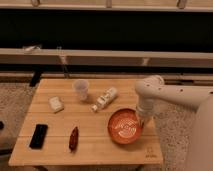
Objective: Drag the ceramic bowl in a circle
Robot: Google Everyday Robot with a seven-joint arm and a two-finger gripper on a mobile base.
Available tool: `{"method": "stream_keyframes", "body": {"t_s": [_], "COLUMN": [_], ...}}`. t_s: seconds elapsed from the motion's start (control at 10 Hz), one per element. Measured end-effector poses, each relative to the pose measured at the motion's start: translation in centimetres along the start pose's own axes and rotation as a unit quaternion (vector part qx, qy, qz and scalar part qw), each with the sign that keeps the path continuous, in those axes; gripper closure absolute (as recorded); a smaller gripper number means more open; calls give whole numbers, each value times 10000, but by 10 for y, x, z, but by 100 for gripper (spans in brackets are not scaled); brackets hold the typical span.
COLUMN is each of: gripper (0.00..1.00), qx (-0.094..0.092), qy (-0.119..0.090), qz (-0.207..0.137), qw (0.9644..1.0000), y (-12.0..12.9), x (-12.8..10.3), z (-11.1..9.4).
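The ceramic bowl [125, 127], round, shallow and glossy orange-red, sits on the wooden table [95, 150] near its front right corner. My gripper [141, 119] reaches down from the white arm on the right. It meets the bowl's right rim and is shut on it. The arm's wrist hides the fingertips and part of the rim.
A translucent plastic cup [81, 89] stands at the back middle, with a white bottle [104, 99] lying beside it. On the left are a small white block [56, 104], a black phone [38, 136] and a dark red item [74, 138]. The table's front and right edges are close to the bowl.
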Motion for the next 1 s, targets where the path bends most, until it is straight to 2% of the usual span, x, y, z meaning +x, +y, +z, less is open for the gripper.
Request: {"method": "stream_keyframes", "body": {"t_s": [0.1, 0.3, 0.7, 1.0], "gripper": [100, 100, 100, 100], "qx": [21, 60, 138, 147], "qy": [36, 69, 29, -137], "qz": [-57, -137, -493, -871], "qw": [10000, 9999, 9987, 9960], "y": [15, 38, 88, 121], "x": [5, 0, -24, -54], "z": [-2, -4, -1, -2]}}
